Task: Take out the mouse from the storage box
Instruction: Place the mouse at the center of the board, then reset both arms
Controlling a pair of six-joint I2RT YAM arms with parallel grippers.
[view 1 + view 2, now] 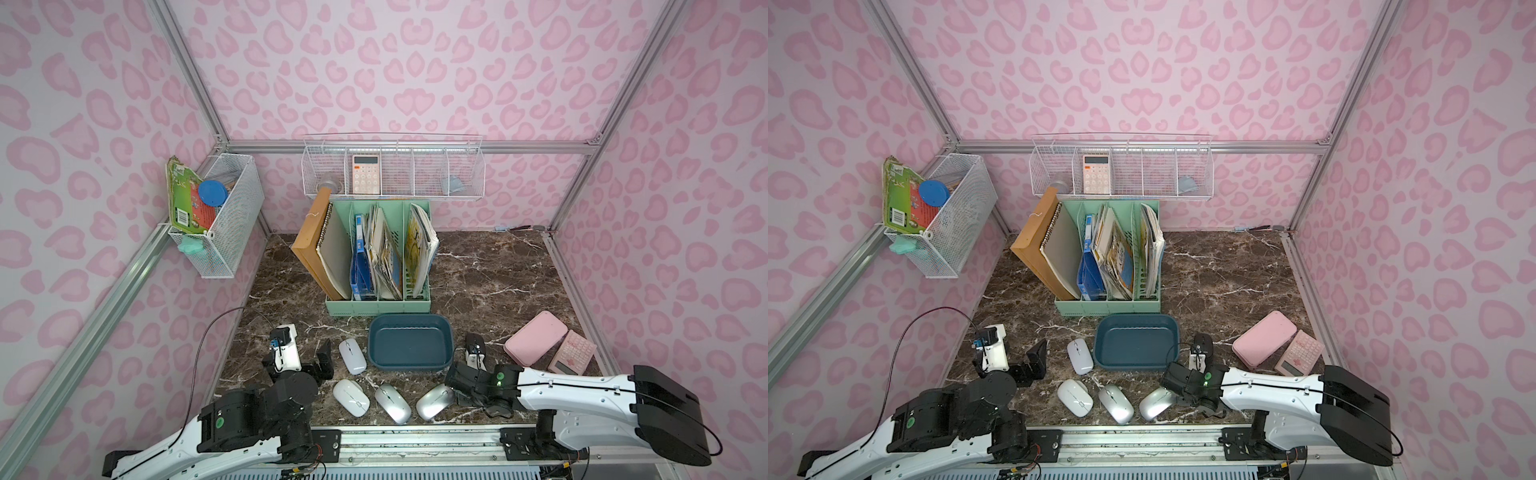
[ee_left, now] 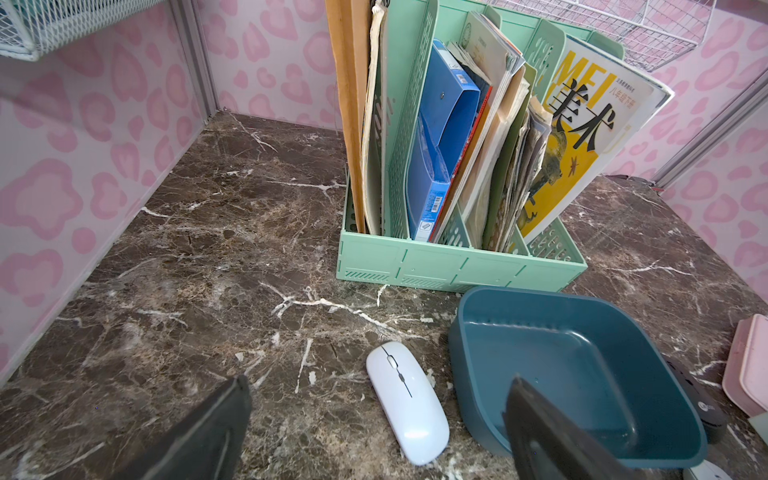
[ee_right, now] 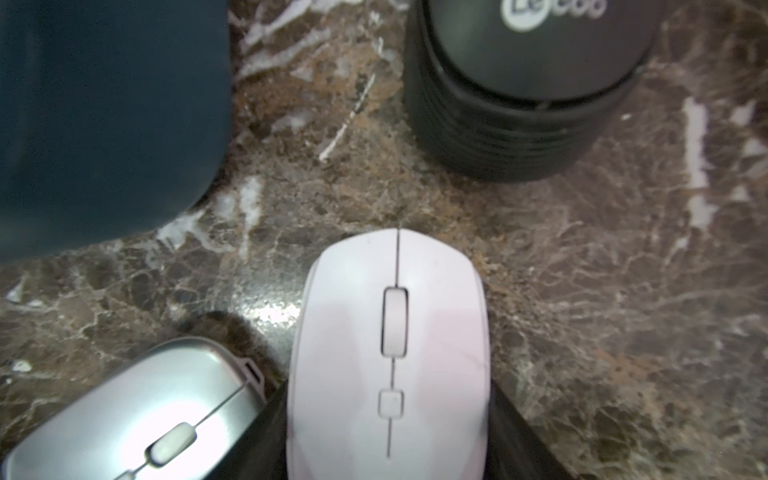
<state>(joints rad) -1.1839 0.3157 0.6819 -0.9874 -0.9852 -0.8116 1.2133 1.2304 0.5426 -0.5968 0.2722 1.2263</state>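
The dark blue-teal storage box [image 1: 409,345] [image 2: 552,357] [image 3: 104,124] stands empty in front of the file holder. My right gripper [image 1: 478,399] [image 3: 388,436] hangs low near the box's near right corner, shut on a white mouse [image 3: 390,353]; its dark fingers press both sides. In both top views the wrist hides that mouse. A silver mouse [image 1: 434,401] [image 3: 137,419] lies right beside it. My left gripper [image 1: 299,361] [image 2: 379,382] stands open left of the box, with another white mouse [image 1: 352,356] [image 2: 409,401] lying on the table ahead of its fingers.
A white mouse [image 1: 351,397] and a silver one [image 1: 392,403] lie near the front edge. A black mouse [image 3: 528,83] [image 2: 702,407] sits right of the box. The mint file holder [image 1: 376,266] stands behind, a pink case [image 1: 536,343] and pink calculator [image 1: 571,353] at right.
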